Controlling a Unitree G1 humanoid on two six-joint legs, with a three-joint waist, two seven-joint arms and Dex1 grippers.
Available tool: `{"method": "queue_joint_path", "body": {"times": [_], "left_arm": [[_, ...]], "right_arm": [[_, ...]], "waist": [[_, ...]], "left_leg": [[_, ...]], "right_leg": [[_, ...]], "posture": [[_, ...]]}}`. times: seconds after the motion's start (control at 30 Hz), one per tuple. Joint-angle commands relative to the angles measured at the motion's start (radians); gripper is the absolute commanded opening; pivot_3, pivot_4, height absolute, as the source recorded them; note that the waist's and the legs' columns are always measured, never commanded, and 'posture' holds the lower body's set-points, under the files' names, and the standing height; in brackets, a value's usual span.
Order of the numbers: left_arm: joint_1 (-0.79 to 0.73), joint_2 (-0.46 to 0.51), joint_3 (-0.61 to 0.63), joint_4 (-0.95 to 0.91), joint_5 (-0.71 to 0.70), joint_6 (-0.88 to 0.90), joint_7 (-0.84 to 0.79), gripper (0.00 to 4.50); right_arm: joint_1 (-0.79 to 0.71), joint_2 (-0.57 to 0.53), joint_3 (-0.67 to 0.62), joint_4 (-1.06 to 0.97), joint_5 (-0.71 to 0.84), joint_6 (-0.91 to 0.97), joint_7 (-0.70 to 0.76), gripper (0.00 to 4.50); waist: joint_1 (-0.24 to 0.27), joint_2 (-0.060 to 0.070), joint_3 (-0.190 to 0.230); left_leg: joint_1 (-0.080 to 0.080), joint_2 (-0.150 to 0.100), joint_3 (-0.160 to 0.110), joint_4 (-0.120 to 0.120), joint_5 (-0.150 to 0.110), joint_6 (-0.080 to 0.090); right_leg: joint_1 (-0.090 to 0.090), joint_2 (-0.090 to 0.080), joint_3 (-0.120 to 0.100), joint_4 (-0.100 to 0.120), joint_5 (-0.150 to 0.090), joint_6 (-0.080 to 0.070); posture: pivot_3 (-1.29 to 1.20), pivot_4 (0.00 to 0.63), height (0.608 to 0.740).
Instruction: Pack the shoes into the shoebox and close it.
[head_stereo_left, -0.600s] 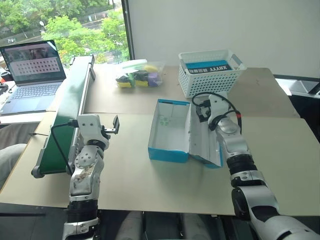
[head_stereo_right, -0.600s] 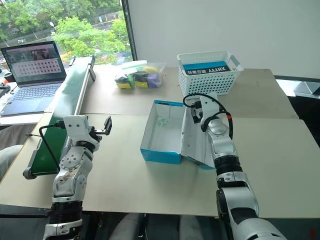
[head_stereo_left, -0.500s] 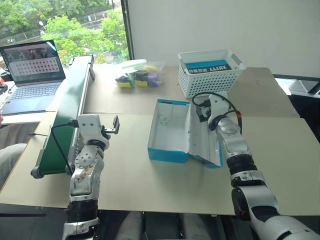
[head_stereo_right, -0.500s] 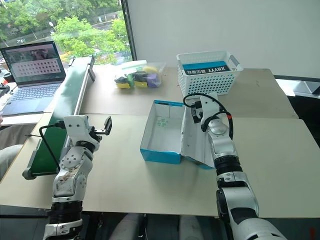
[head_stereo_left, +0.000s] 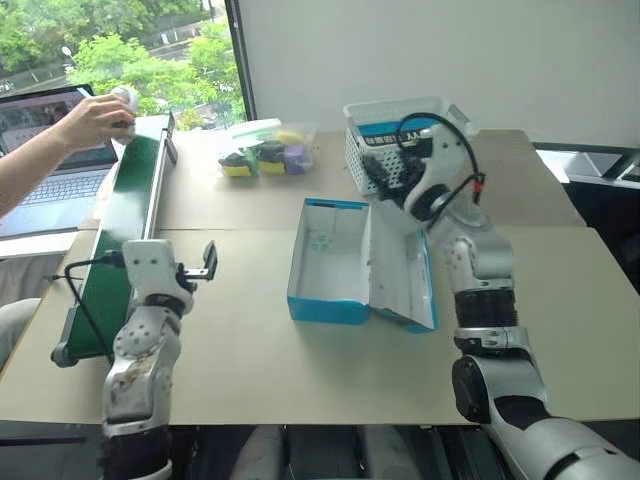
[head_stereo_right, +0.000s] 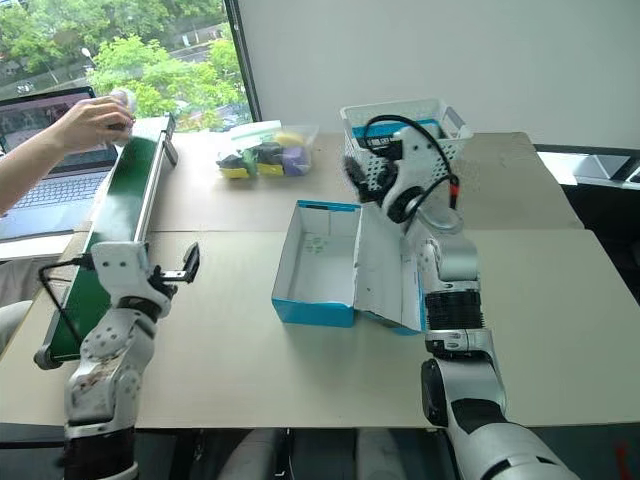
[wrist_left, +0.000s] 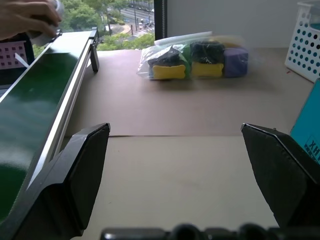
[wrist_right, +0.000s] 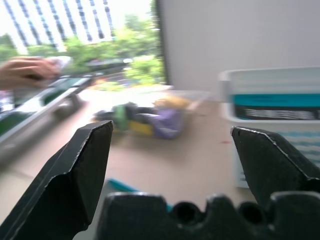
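The bright-blue shoebox (head_stereo_left: 330, 268) stands open in the middle of the table, white inside and with nothing in it. Its lid (head_stereo_left: 402, 278) lies folded out flat on its right side. My right gripper (head_stereo_left: 378, 180) hangs open in the air above the lid, just in front of the white basket, and the right wrist view shows its jaws (wrist_right: 171, 129) wide apart and holding nothing. My left gripper (head_stereo_left: 207, 262) stays open near the table's left side, beside the green belt, also holding nothing (wrist_left: 175, 127). A person's hand (head_stereo_left: 92, 118) holds a small pale thing (head_stereo_left: 122, 97) at the belt's far end; I cannot tell whether it is one of the shoes.
A green conveyor belt (head_stereo_left: 125, 225) runs along the table's left edge, with a laptop (head_stereo_left: 40, 135) beyond it. At the back sit a clear bag of coloured blocks (head_stereo_left: 262, 155) and a white perforated basket (head_stereo_left: 362, 150) with a blue carton in it.
The camera has shifted. My right arm has risen from beside the lid to in front of the basket. A person's hand has come to the belt's far end.
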Motion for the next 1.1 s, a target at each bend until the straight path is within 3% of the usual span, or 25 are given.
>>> {"method": "queue_joint_path", "body": {"times": [0.03,0.23,0.43,1.1], "left_arm": [[0.077,0.043,0.124,-0.108,-0.067,0.063,-0.02,4.5],[0.193,0.105,0.253,-0.121,-0.125,0.135,-0.058,4.5],[0.241,0.123,0.322,-0.137,-0.157,0.159,-0.066,4.5],[0.236,0.116,0.29,-0.13,-0.191,0.209,-0.063,4.5]], "right_arm": [[-0.032,0.021,0.146,-0.127,0.081,0.054,0.231,4.47],[-0.038,0.058,0.392,-0.18,-0.016,-0.038,0.401,4.47],[-0.015,0.126,0.503,-0.109,-0.163,-0.153,0.343,4.47],[0.039,0.145,0.482,-0.08,-0.255,-0.182,0.3,4.47]], "waist": [[-0.002,0.0,0.0],[0.007,-0.001,0.0],[0.017,-0.006,-0.002],[0.012,-0.008,-0.003]], "left_leg": [[0.0,0.001,0.0,0.0,0.0,0.0],[0.001,0.002,0.0,0.0,-0.001,-0.001],[0.002,0.003,-0.001,0.001,-0.002,-0.003],[0.004,0.006,0.0,0.0,-0.003,-0.006]], "right_leg": [[0.0,0.001,0.0,0.0,0.0,0.0],[0.001,0.002,0.0,-0.001,0.0,0.0],[0.0,0.002,0.0,-0.001,0.001,-0.001],[0.0,0.006,0.003,-0.001,0.001,-0.003]], "posture": [[0.0,0.15,0.735],[0.0,0.15,0.735],[0.0,0.15,0.735],[0.0,0.15,0.735]]}}
